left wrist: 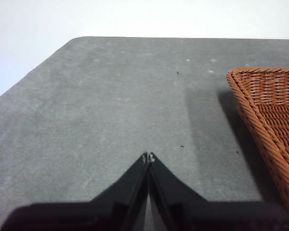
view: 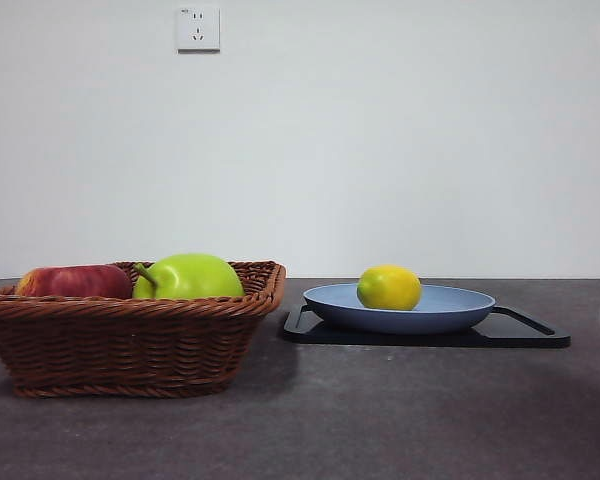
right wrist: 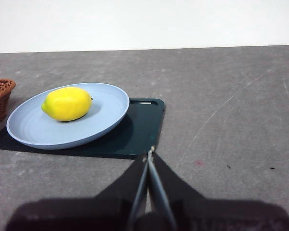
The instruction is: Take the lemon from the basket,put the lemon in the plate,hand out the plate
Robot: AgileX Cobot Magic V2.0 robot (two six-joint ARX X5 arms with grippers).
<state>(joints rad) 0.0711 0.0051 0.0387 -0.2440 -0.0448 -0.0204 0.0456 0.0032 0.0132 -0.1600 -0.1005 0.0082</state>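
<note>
Basket (view: pixel 130 330) front; lemon (view: pixel 388 288) on plate (view: pixel 450 312).

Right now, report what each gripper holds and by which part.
Nothing is held. The left gripper is shut on nothing beside the basket; the right gripper is shut on nothing near the plate, where the lemon lies.

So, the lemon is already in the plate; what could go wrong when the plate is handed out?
1. The lemon lies loose, off-centre in the shallow plate; a tilt while lifting could roll it out.
2. The plate rests on the black tray; a low grasp at the rim might catch or drag the tray.
3. The right gripper is shut and short of the plate; it must open before it reaches the rim, or it may push the plate toward the basket.
</note>
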